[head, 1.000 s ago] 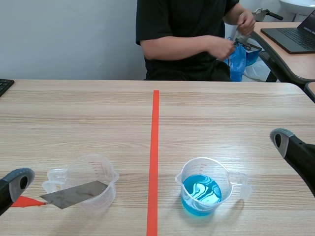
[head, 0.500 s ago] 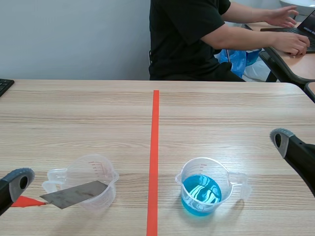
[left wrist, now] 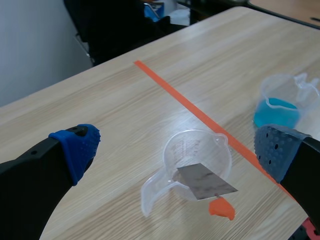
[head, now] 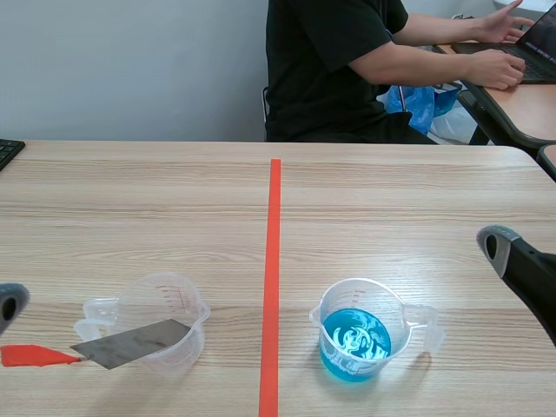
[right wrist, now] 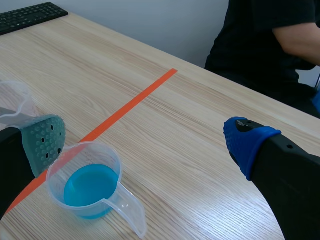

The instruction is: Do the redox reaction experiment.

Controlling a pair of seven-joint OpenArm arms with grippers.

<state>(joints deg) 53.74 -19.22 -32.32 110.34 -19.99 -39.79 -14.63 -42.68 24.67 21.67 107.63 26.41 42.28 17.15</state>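
An office: desks, a keyboard [head: 7, 153], a laptop [head: 540, 39].

Running down the middle of the table [head: 174, 200], from far edge to near edge: a tape line [head: 273, 261]. Standing left of it, close to the near edge: a cup [head: 174, 295], handle pointing left. Resting on that cup's rim, with the grip end sticking out in the air further left: a metal plate [head: 132, 344]. Standing right of the line, equally near: a second cup [head: 382, 300], holding liquid [head: 355, 341], handle pointing right. Lying at the far left edge: a keyboard [head: 7, 152]. Sitting behind the far edge, right of the line: a person [head: 330, 69], reaching to a laptop [head: 540, 52] on another desk [head: 521, 100] further right.
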